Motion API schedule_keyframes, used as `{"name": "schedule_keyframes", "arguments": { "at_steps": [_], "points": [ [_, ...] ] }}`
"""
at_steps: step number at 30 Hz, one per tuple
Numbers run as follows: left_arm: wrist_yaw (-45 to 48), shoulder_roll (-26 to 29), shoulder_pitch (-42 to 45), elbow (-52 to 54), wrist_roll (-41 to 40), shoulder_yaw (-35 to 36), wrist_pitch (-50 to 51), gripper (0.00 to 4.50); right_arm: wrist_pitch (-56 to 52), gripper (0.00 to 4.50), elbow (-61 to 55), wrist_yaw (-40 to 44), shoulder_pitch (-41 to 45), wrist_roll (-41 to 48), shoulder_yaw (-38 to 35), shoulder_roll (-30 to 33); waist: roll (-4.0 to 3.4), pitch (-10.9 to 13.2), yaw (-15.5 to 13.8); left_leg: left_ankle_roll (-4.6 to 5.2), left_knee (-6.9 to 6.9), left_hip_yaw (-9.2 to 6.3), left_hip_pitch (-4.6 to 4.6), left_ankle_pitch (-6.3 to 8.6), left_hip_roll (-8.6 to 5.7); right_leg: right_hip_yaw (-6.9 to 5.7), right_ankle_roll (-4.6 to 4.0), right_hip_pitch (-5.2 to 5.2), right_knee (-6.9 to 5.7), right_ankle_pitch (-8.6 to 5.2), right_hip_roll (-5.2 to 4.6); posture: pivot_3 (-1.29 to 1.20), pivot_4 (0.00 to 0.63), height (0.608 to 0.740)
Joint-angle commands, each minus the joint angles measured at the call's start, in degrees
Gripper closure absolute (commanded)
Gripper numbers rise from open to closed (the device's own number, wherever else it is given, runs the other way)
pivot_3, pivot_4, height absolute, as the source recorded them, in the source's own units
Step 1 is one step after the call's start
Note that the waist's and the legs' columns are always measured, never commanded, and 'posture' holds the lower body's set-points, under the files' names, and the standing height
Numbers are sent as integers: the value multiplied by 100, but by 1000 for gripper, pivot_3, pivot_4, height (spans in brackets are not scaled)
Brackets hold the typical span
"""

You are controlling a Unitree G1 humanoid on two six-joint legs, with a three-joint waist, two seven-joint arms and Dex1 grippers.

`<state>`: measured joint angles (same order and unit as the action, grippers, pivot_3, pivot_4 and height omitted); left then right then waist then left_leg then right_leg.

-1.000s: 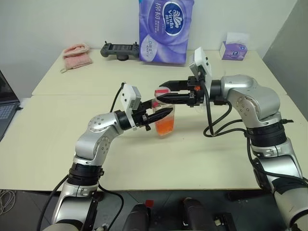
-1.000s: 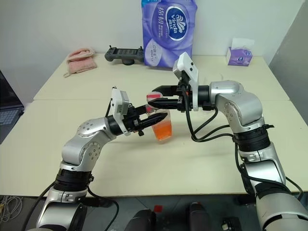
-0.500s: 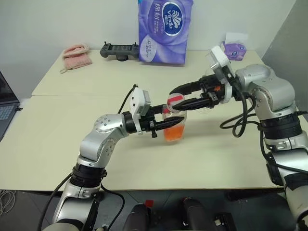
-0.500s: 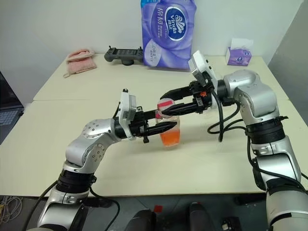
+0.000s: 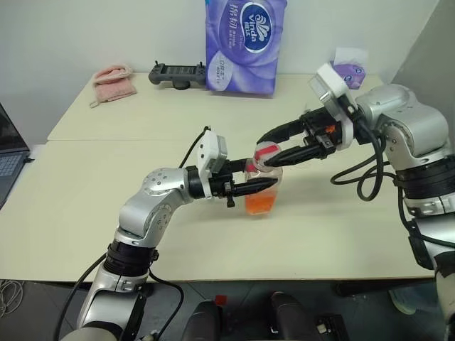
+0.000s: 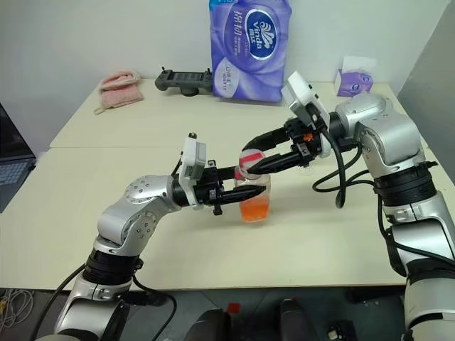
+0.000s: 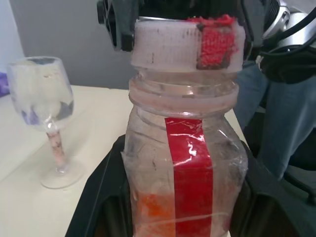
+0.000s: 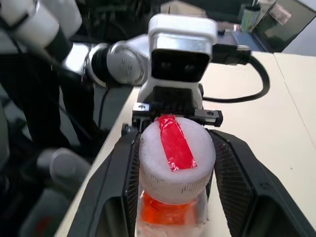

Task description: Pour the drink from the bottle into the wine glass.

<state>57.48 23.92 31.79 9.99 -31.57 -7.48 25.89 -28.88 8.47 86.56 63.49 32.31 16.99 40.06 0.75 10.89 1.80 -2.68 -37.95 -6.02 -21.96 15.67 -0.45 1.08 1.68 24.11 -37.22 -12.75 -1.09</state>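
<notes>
The clear plastic bottle (image 5: 261, 186) is held up above the table just in front of me, with the orange-red drink (image 5: 260, 202) in its lower part. My left gripper (image 5: 266, 186) reaches in from the left and is shut on the bottle's body. From the right, my right gripper (image 5: 263, 150) is shut on the white-and-red cap (image 8: 175, 158), one finger on each side. The wine glass (image 7: 42, 98) stands upright and empty on the table beyond the bottle, seen in the left wrist view.
At the back of the far table are a purple tissue pack (image 5: 245, 42), a black controller (image 5: 178, 73), a pink cloth (image 5: 114, 82) and a small tissue box (image 5: 346, 71). A laptop (image 5: 8, 160) sits at the left edge.
Both grippers and the bottle have shifted together to the right and a little nearer. The right wrist has turned while holding the cap.
</notes>
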Motion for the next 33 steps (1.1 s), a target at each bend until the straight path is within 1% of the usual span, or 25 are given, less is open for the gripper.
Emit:
{"name": "schedule_keyframes", "arguments": {
  "at_steps": [1, 5, 8, 13, 19, 21, 25, 27, 29, 31, 33],
  "points": [
    [-95, 218, 9, -142, -104, 498, 29, 2683, 204, 2702, -158, 594, 8, 109, -151, 246, 0, 0, 1, 0, 0, 0, 2, 0, 1, 0, 0, -1, -1, 0, 0, 0, 150, 740],
    [-89, 235, 1, -129, -110, 505, 25, 2683, 271, 2702, 47, 594, -3, 37, -211, 255, 0, 0, -1, 0, -2, 1, 2, 0, 0, 0, 0, -1, -1, 0, 0, 0, 150, 740],
    [-120, 208, -16, -115, -94, 497, -6, 2684, -132, 2703, 282, 527, 97, 392, -621, 173, 0, 0, -1, 0, -2, 2, 1, 0, 0, 3, 0, -1, 1, 0, 0, 0, 150, 740],
    [-174, 190, -41, -96, -119, 448, -56, 2687, -544, 2704, -8, 185, 30, 757, -929, 148, 0, 0, -6, 0, -1, -2, -1, 0, 0, 1, -1, 0, 0, 0, -2, 0, 150, 740],
    [-213, 105, -31, -143, -116, 382, -222, 2705, -1264, 2708, -454, -458, 46, 1260, -1461, -18, -3, 1, -13, 0, -1, -1, -1, 0, -1, 1, -1, 0, 0, 0, -2, 0, 150, 740],
    [-217, 70, -17, -171, -96, 379, -268, 2712, -1456, 2778, -593, -813, -8, 1350, -1657, -111, -3, 1, -11, 0, -1, -2, 0, 0, -1, 0, -1, -1, -2, 0, 0, 0, 150, 740],
    [-209, 16, -31, -196, -48, 401, -331, 2712, -1783, 2778, -886, -1433, -187, 1612, -2049, -321, -3, 1, -11, 0, -1, 2, 0, 0, -1, 2, -1, -1, -2, 0, 1, 0, 150, 740],
    [-213, -10, -55, -187, -11, 418, -395, 2712, -1837, 2778, -1168, -1666, -403, 1564, -2105, -265, -3, 1, -13, 0, -1, 1, -2, 0, -1, 3, -1, -1, -1, 0, 1, 0, 150, 740],
    [-278, -42, -72, -178, 36, 477, -521, 2712, -1706, 2778, -1633, -2068, -925, 1147, -2081, -15, -2, 1, -18, 0, -2, -1, -2, 0, -1, 1, -1, -2, 0, 0, 0, 0, 150, 740],
    [-352, -56, -31, -195, 73, 569, -639, 2713, -1753, 2778, -1911, -2820, -1559, 839, -2321, 105, 2, -2, -58, 0, -1, -4, -5, 0, -3, -1, 0, -3, 2, 0, -2, 0, 150, 740],
    [-389, -52, 13, -210, 70, 642, -705, 2713, -1967, 2778, -2128, -3886, -2440, 449, -2720, 97, 3, -2, -86, 0, -2, -2, -12, 0, -5, 2, 0, 1, 3, 0, -6, 0, 150, 740]
  ]
}}
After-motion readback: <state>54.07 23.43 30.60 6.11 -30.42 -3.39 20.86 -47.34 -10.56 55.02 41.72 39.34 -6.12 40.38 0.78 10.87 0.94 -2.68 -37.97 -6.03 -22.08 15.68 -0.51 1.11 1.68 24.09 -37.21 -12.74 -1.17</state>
